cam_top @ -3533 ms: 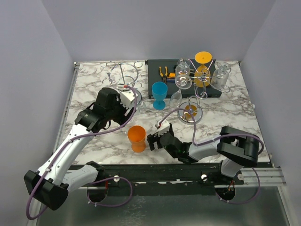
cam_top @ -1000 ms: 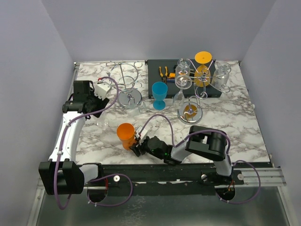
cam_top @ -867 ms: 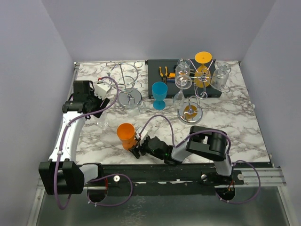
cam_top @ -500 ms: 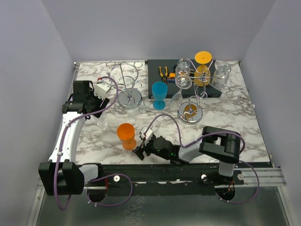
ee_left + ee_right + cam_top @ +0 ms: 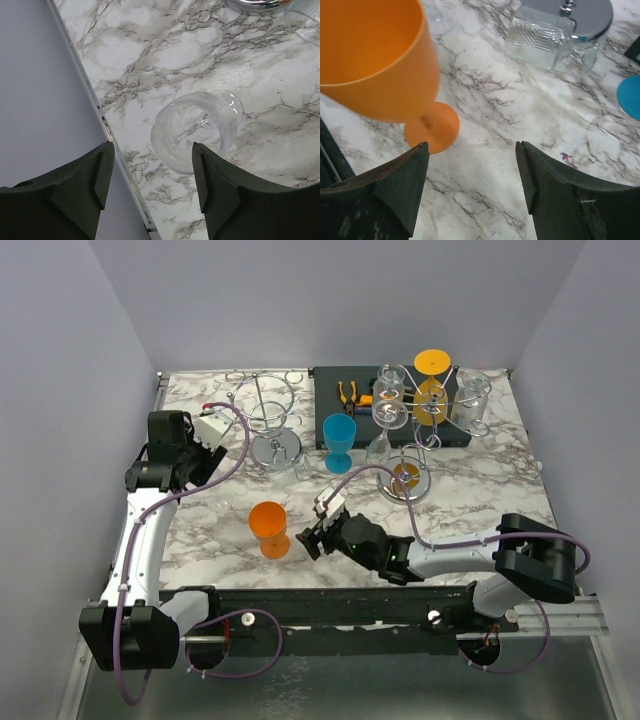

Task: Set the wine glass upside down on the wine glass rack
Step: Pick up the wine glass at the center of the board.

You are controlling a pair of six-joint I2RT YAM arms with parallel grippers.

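The right gripper [image 5: 470,170] is just right of the orange goblet [image 5: 268,528], jaws apart, holding nothing; the clear wine glass [image 5: 195,131] stands mouth-up left of this goblet, below the left gripper [image 5: 152,175], also spread and empty; the wine glass rack [image 5: 262,415] stands behind the goblet.

White-grey marble desk [image 5: 480,500]. Black mat [image 5: 330,410] at far centre-right of desk. Pliers [image 5: 350,393], orange-yellow handles, lying on mat's left part. Blue goblet [image 5: 339,443] upright on desk, just in front of mat's near-left corner. Ribbed clear glass [image 5: 537,42] on desk just left of blue goblet; tilt unclear. Metal rail [image 5: 106,125] along desk's left edge. Pale lilac walls [image 5: 330,300] on three sides.
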